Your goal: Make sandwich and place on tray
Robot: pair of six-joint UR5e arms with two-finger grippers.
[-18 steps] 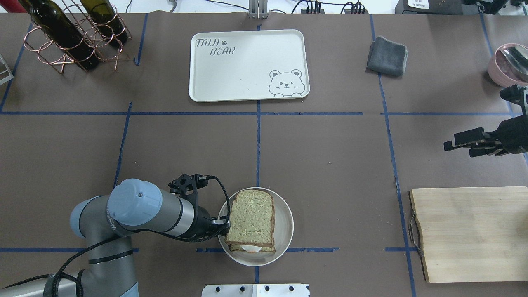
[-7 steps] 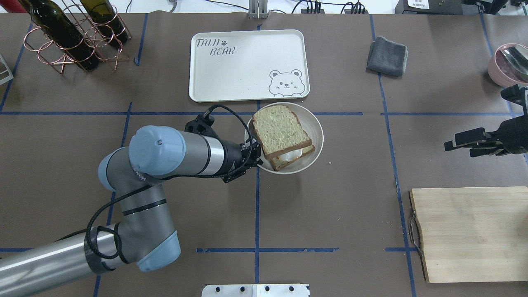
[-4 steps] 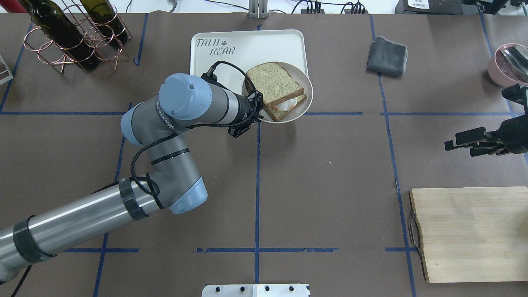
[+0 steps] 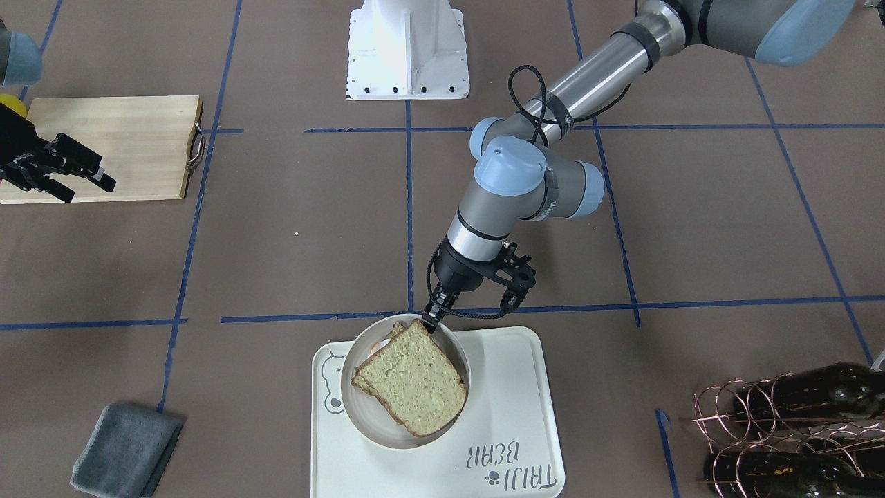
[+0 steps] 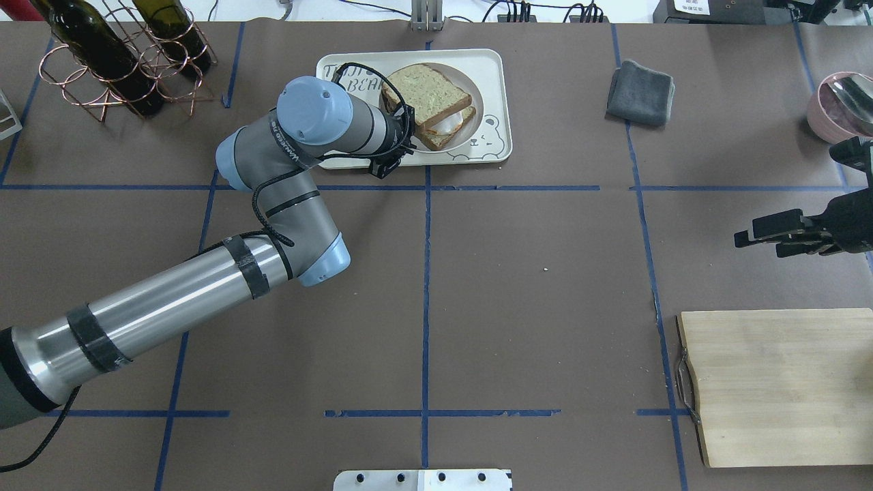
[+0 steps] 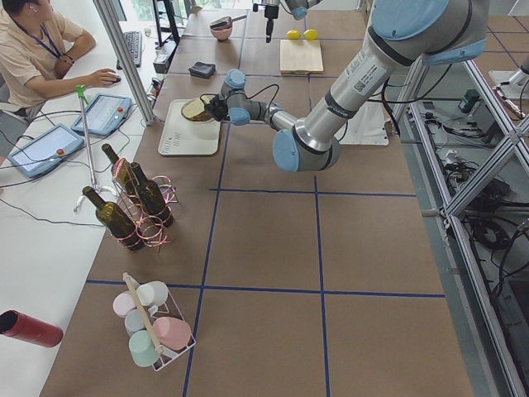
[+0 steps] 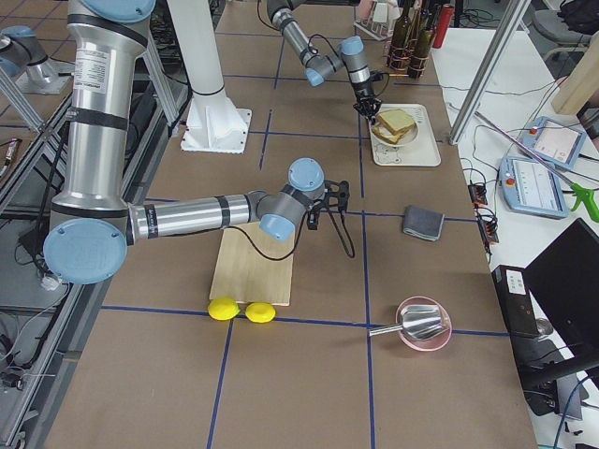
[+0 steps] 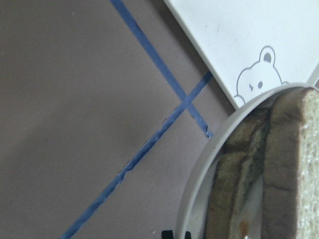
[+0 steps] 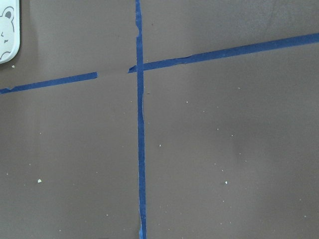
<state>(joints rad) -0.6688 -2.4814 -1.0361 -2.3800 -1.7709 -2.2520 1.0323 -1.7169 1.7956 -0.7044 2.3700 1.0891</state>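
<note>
The sandwich [image 5: 426, 95], two brown-crusted bread slices with white egg between them, lies on a small round white plate [image 5: 477, 112]. My left gripper [image 4: 434, 319] is shut on the plate's rim nearest the robot. It holds the plate over the cream tray [image 5: 492, 68], covering part of the bear drawing. I cannot tell whether the plate touches the tray. The left wrist view shows the plate rim [image 8: 199, 174] and the bread edge [image 8: 294, 164] over the tray's corner [image 8: 234, 35]. My right gripper [image 5: 750, 242] is open and empty, hovering at the right side of the table.
A wire rack with wine bottles [image 5: 116, 61] stands at the far left. A folded grey cloth [image 5: 640, 92] lies right of the tray. A wooden cutting board [image 5: 777, 385] is at the near right, two lemons [image 7: 241, 310] beside it. A pink bowl [image 5: 842, 106] is at the far right.
My left arm has carried the plate with the sandwich from the near table edge away from the robot to over the tray. The right arm has not moved.
</note>
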